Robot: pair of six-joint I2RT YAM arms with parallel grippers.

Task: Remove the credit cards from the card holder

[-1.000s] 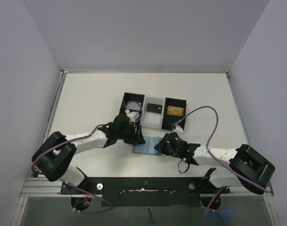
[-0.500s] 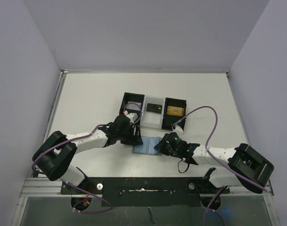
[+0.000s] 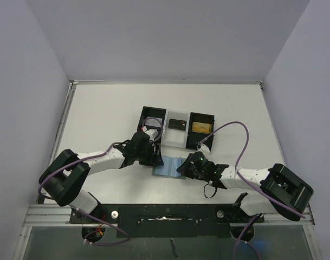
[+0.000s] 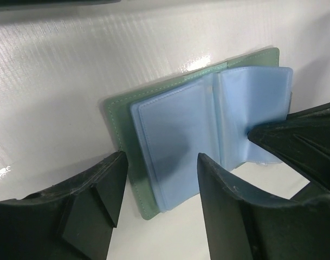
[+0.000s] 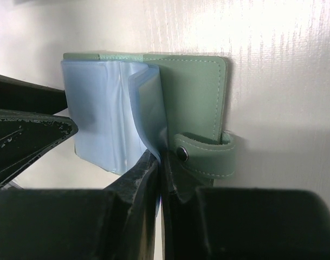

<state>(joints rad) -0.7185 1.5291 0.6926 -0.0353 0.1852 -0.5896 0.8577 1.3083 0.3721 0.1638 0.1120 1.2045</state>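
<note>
The card holder (image 3: 168, 167) lies open on the table in front of the tray. Its grey-green cover is down and its pale blue pockets (image 4: 181, 135) face up. No card shows plainly in the pockets. My left gripper (image 4: 162, 189) is open and hovers over the holder's left half, one finger either side of its near corner. It also shows in the top view (image 3: 155, 160). My right gripper (image 5: 160, 165) is shut on a pale blue pocket leaf of the card holder (image 5: 192, 86), beside the closing tab (image 5: 208, 157). The right gripper (image 3: 183, 169) is at the holder's right edge.
A black-and-clear three-compartment tray (image 3: 154, 115) stands just behind the holder. A dark card (image 3: 177, 124) lies in its middle part and a gold card (image 3: 201, 127) in its right part. The right arm's purple cable (image 3: 241, 142) loops over the table.
Both grippers have shifted only very slightly. The card holder stays in place, open, with the right gripper still pinching the pocket leaf.
</note>
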